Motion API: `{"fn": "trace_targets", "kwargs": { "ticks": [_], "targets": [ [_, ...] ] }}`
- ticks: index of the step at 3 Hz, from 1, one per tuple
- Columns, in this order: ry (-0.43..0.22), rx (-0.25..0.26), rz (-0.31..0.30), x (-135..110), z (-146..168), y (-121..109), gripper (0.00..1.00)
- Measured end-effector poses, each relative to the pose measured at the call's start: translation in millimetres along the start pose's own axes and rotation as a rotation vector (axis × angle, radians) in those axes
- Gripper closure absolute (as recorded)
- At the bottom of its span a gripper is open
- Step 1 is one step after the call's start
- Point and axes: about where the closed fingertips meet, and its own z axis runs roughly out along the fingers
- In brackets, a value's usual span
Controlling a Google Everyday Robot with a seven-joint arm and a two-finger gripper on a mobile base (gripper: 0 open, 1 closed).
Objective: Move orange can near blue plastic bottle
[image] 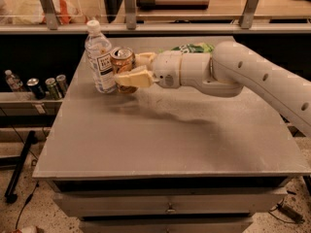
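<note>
The orange can [121, 58] stands upright at the back left of the grey table [170, 140], just right of the blue plastic bottle [99, 57] and almost touching it. The bottle is clear, with a white cap and a white label. My gripper [128, 69] reaches in from the right on the white arm and is shut on the can, with one tan finger [135, 77] across its front and the other [146, 58] behind it. I cannot tell whether the can's base rests on the table.
A green bag [193, 47] lies at the back of the table, partly hidden behind my arm. Small dark cans [47, 85] and a small bottle [12, 79] stand on a low shelf to the left. A railed counter runs behind the table.
</note>
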Motion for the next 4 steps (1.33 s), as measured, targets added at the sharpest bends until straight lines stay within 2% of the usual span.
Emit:
{"fn": "trace_targets", "kwargs": {
  "ticks": [2,3,4],
  "targets": [
    [0.016,-0.002,0.012,6.6,5.4,-0.5,1.0],
    [0.018,-0.017,0.03,12.7,11.4,0.0,0.82],
    [0.023,-0.028,0.044,17.1,15.3,0.1,0.58]
  ]
}}
